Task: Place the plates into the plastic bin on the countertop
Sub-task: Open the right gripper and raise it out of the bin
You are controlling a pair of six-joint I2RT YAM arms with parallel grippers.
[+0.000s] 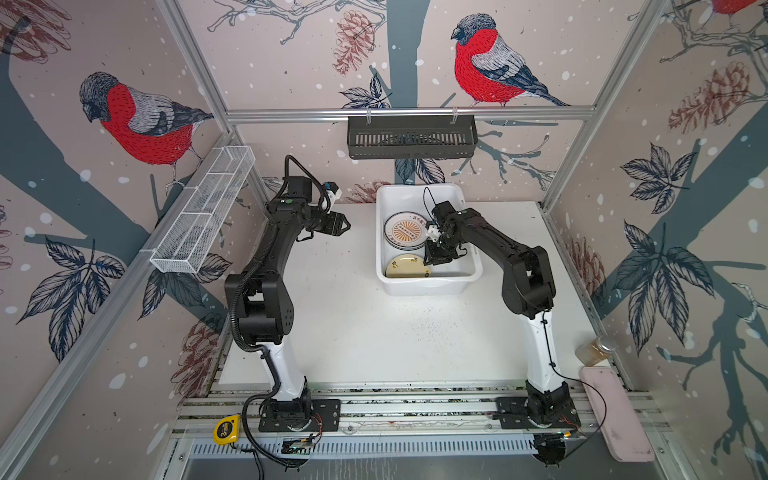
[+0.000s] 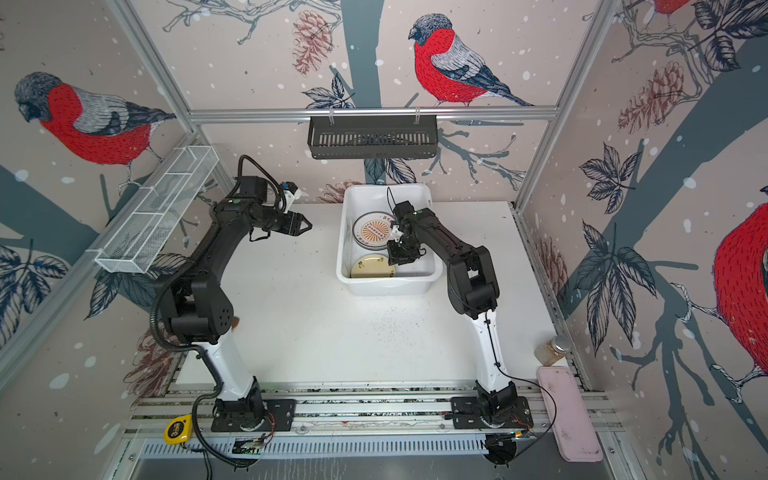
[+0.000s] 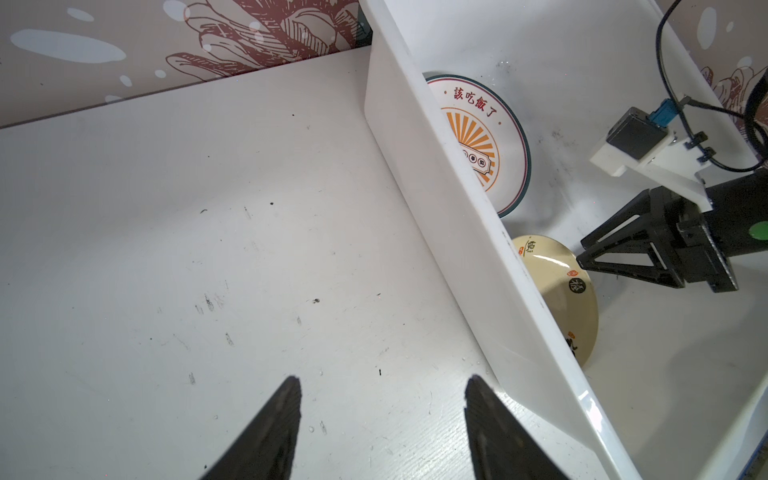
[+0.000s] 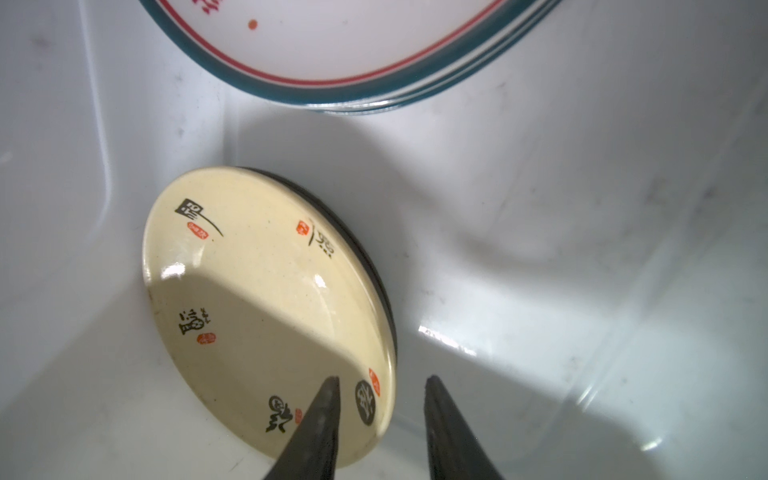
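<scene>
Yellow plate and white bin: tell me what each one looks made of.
Yellow plate: glazed ceramic or melamine, the look leaves it open. The finish is glossy, with sharp glints on its curved rim and crisp printed black characters and red seals.
Bin: moulded white plastic with a smooth semi-gloss finish. It has thin walls, rounded corners, soft light streaks and fine dark scuffs inside.

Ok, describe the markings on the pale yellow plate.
Black characters with red seals on the pale yellow plate; clearest in the right wrist view.
</scene>
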